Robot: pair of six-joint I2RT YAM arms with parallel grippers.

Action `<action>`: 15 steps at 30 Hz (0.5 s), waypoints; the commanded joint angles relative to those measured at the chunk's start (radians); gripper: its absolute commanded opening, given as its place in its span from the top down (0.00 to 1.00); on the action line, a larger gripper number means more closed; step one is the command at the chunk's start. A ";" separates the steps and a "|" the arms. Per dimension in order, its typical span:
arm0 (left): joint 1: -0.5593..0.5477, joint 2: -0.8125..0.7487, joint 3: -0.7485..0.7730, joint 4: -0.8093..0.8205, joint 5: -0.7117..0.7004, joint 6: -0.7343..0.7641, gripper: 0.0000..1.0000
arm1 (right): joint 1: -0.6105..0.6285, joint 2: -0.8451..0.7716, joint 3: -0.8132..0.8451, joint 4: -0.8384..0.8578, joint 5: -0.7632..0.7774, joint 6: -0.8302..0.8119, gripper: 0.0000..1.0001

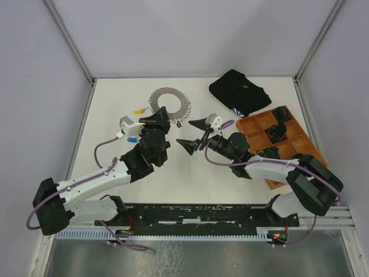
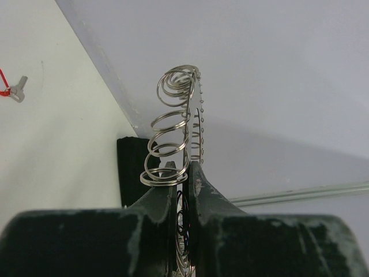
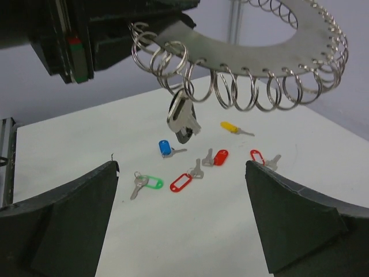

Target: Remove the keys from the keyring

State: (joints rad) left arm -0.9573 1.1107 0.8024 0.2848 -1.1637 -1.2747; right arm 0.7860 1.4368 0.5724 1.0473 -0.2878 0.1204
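The keyring (image 3: 271, 43) hangs above and ahead of my right gripper (image 3: 181, 168), with one key (image 3: 183, 118) dangling over the gap. My left gripper (image 2: 187, 182) is clamped on its rim, presenting it. My right jaws stand wide apart and empty, I judge ready for that key. The freed keys (image 3: 165, 146) lie on the table (image 3: 69, 150) below.

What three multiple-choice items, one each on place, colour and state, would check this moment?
1. Where is the keyring? A lying flat; B held up in the left claw; C out of sight.
2. One key lying on the table has a head coloured: A purple; B white; C yellow.
3. The right claw is: A open; B shut on a key; C shut on nothing.
Answers: B, the left claw pinches its rim, clear of the table; C, a yellow key lies there; A, its fingers stand wide apart.
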 commanded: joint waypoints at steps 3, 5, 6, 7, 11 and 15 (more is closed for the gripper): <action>-0.005 0.021 0.062 0.056 0.002 -0.090 0.97 | 0.025 0.051 0.063 0.186 0.043 -0.017 0.03; -0.005 0.024 0.066 0.056 0.005 -0.092 0.97 | 0.043 0.064 0.069 0.192 0.037 -0.014 0.07; -0.005 0.026 0.068 0.056 0.006 -0.092 0.97 | 0.048 0.070 0.072 0.195 0.040 -0.012 0.09; -0.005 0.026 0.070 0.056 0.008 -0.091 0.97 | 0.053 0.074 0.075 0.195 0.049 -0.012 0.12; -0.006 0.025 0.069 0.056 0.013 -0.098 0.97 | 0.056 0.079 0.075 0.207 0.116 -0.020 0.17; -0.005 0.027 0.064 0.056 0.017 -0.114 0.97 | 0.057 0.075 0.080 0.215 0.136 -0.033 0.27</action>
State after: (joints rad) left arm -0.9577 1.1412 0.8219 0.2867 -1.1217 -1.3186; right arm 0.8406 1.5177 0.6075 1.1709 -0.1967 0.0990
